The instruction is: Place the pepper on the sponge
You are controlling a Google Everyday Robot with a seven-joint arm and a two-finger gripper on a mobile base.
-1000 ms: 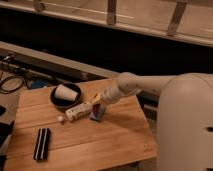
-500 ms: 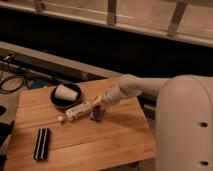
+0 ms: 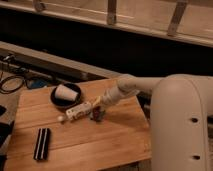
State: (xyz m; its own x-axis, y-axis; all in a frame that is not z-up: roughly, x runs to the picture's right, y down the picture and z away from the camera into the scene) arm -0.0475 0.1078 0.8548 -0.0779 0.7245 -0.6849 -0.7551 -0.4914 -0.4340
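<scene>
My gripper (image 3: 98,107) reaches in from the right at the end of the pale arm and hangs over the middle of the wooden table (image 3: 100,145). Directly under it lies the small light blue sponge (image 3: 101,116), mostly covered by the gripper. A dark red sliver, the pepper (image 3: 94,116), shows at the gripper's tip, right at the sponge. Whether the pepper rests on the sponge or is still held cannot be made out.
A white box with markings (image 3: 78,111) lies just left of the gripper, with a small white ball (image 3: 61,119) beside it. A black bowl (image 3: 56,101) holding a tipped white cup (image 3: 67,92) sits behind. A striped black-and-white block (image 3: 42,144) lies front left.
The gripper has sunk slightly toward the sponge over the last second. Everything else on the table stays where it was.
</scene>
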